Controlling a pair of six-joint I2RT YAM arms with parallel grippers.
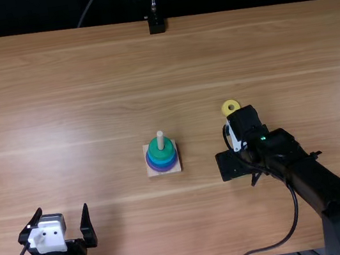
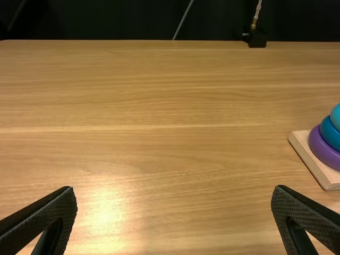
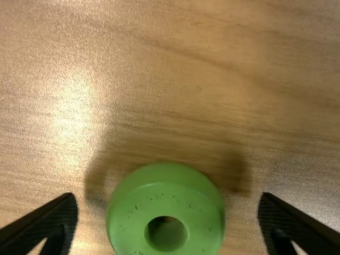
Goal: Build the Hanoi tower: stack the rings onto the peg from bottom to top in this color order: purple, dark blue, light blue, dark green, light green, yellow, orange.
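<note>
Left of my right gripper (image 1: 243, 126) in the top view stands the peg (image 1: 160, 139) on its square wooden base (image 1: 155, 172). Around it, bottom to top, are a purple ring (image 1: 164, 169), a dark blue one, a light blue one and a dark green ring (image 1: 156, 150). A yellow ring (image 1: 226, 107) lies just beyond my right gripper. In the right wrist view a light green ring (image 3: 130, 215) lies on the table between the spread fingers of my right gripper (image 3: 167, 212), touching neither. My left gripper (image 1: 63, 213) is open at the lower left; in its wrist view, that gripper (image 2: 174, 202) holds nothing.
The wooden table (image 1: 72, 84) reaches back to a dark area. At its far edge stands a small black mount (image 1: 156, 25). A cable from the right arm loops over the near part of the table.
</note>
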